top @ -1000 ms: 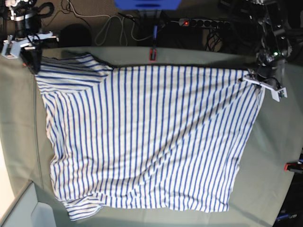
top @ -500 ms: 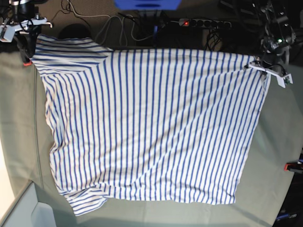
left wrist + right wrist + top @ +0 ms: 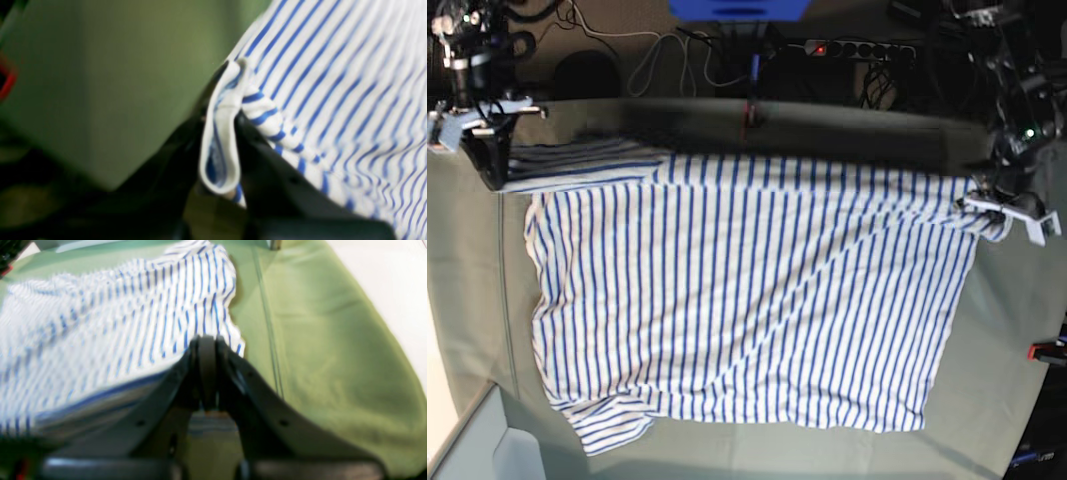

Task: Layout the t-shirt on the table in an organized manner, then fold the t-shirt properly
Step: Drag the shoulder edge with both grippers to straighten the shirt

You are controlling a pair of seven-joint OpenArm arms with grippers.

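— T-shirt (image 3: 747, 290) first: where is it?

— Spread across the table (image 3: 467, 260), far edge lifted between my two arms, the rest lying on the cloth.

— Why hold it that way?

— I judge it's to pull the far edge taut so the body lies flat before folding. My left gripper (image 3: 230, 133) pinches a rolled white hem; my right gripper (image 3: 206, 350) is pressed together on the other corner.

— And the fabric?

— Soft, thin, blue-striped, rippling near the near sleeve. The table's cover is matte grey-green with a faint crease.
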